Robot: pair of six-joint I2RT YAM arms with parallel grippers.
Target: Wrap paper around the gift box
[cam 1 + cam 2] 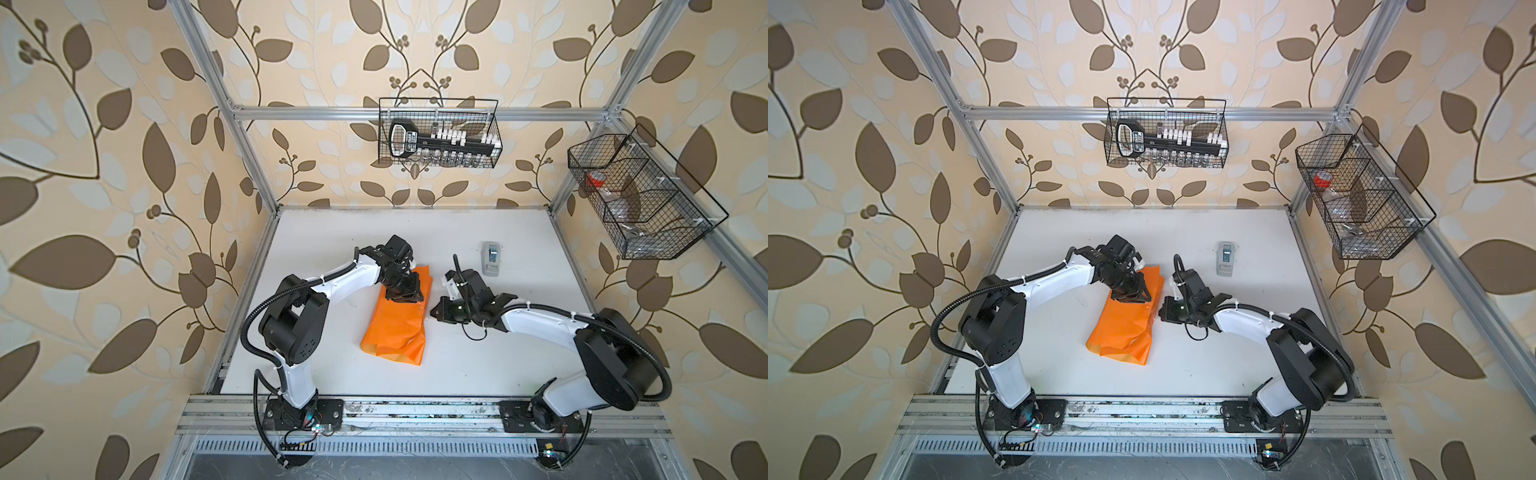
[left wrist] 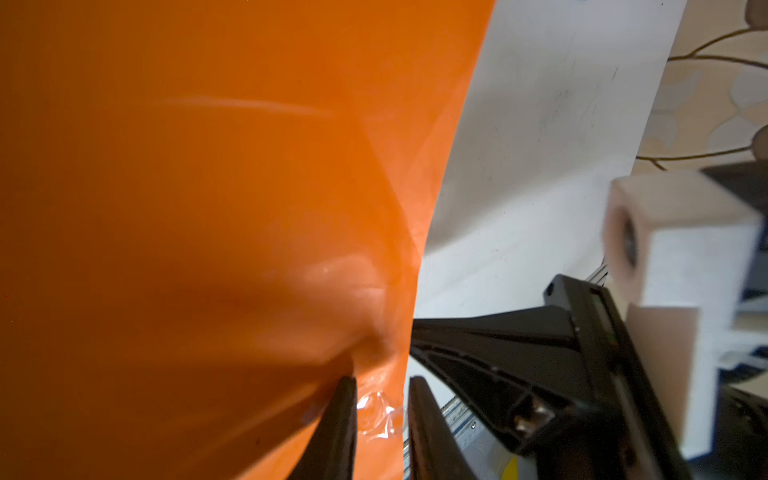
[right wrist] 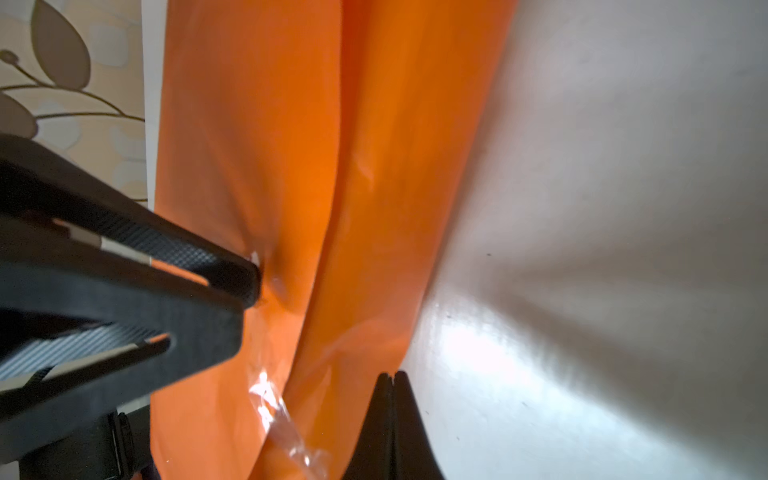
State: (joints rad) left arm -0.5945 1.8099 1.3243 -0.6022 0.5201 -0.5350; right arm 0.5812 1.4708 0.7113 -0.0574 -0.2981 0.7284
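Note:
The orange paper [image 1: 395, 328] [image 1: 1121, 328] lies folded into a long bundle in the middle of the white table. The gift box is hidden. My left gripper [image 1: 411, 296] [image 1: 1137, 296] rests on the bundle's far end. In the left wrist view it [image 2: 382, 399] stands narrowly open, one tip denting the paper [image 2: 208, 208] beside a crumpled bit of clear tape [image 2: 376, 415]. My right gripper [image 1: 433, 311] [image 1: 1161, 312] hovers just off the bundle's right edge. In the right wrist view it [image 3: 390, 378] is shut and empty, next to the paper [image 3: 249, 124].
A small grey-white tape dispenser [image 1: 491, 257] [image 1: 1225, 258] stands on the table behind the right arm. Two black wire baskets hang off the frame, one at the back [image 1: 440, 133] and one at the right [image 1: 640, 199]. Bare table [image 1: 478, 361] lies in front of the bundle.

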